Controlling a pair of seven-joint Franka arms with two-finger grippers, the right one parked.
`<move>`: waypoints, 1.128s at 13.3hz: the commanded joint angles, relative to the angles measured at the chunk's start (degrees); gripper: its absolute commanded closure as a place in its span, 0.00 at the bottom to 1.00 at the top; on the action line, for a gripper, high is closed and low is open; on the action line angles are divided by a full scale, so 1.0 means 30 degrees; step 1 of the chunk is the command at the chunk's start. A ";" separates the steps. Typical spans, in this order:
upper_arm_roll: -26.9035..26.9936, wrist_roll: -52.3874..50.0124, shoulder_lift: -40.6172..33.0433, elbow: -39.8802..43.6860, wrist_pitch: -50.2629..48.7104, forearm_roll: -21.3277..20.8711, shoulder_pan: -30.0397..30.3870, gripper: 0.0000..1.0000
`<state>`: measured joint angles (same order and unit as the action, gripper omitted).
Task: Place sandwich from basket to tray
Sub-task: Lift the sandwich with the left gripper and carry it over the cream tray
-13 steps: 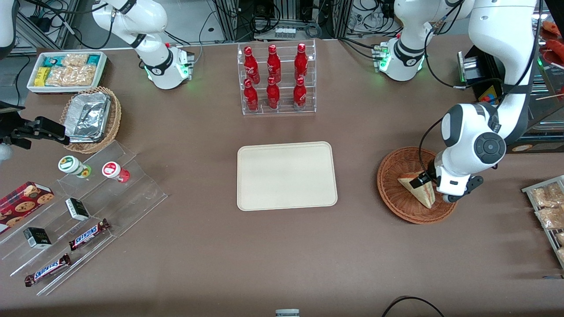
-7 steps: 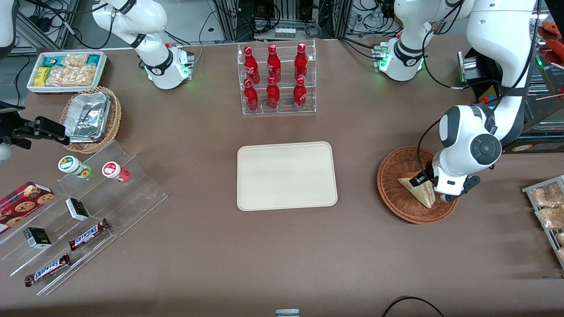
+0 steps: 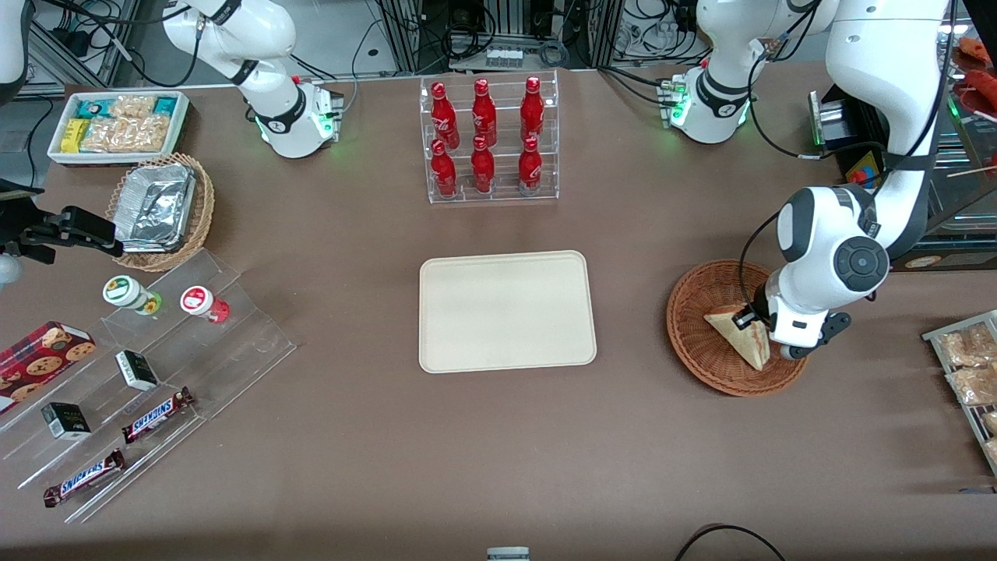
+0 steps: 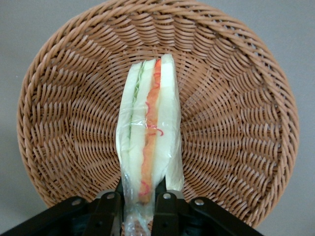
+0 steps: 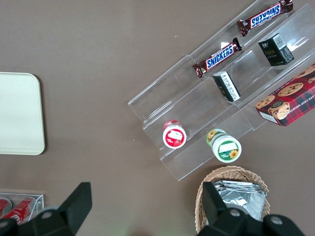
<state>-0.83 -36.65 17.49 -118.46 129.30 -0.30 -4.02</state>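
Note:
The sandwich (image 3: pixel 738 335), a plastic-wrapped wedge of pale bread with orange and green filling (image 4: pixel 147 132), stands on edge in the round reddish-brown wicker basket (image 3: pixel 697 343), toward the working arm's end of the table. My left gripper (image 3: pixel 759 331) is in the basket, its fingers (image 4: pixel 109 209) shut on the sandwich's end. The basket (image 4: pixel 231 123) fills the left wrist view. The cream-beige tray (image 3: pixel 506 312) lies at the table's middle, with nothing on it; its corner also shows in the right wrist view (image 5: pixel 19 113).
A clear rack of red bottles (image 3: pixel 487 140) stands farther from the front camera than the tray. A wire rack of snack packets (image 3: pixel 970 374) lies beside the basket at the table's edge. A stepped acrylic display (image 3: pixel 140 374), a foil-filled wicker basket (image 3: pixel 160 210) and a white snack bin (image 3: pixel 117 125) lie toward the parked arm's end.
My left gripper and wrist have shifted very slightly above the basket, with the sandwich still between the fingers. Nothing else has moved.

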 commanded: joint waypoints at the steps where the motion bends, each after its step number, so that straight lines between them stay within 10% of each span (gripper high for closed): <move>1: 0.0043 -0.0351 -0.0670 0.0930 -0.1522 -0.0193 -0.0038 1.00; 8: -0.0394 -0.0322 -0.1903 0.3390 -0.4922 -0.0223 -0.0563 1.00; 15: -0.0602 -0.0496 -0.1026 0.4974 -0.5659 -0.0076 -0.5276 1.00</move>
<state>-3.19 -37.00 12.48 -106.25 113.96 -0.26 -16.04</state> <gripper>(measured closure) 0.859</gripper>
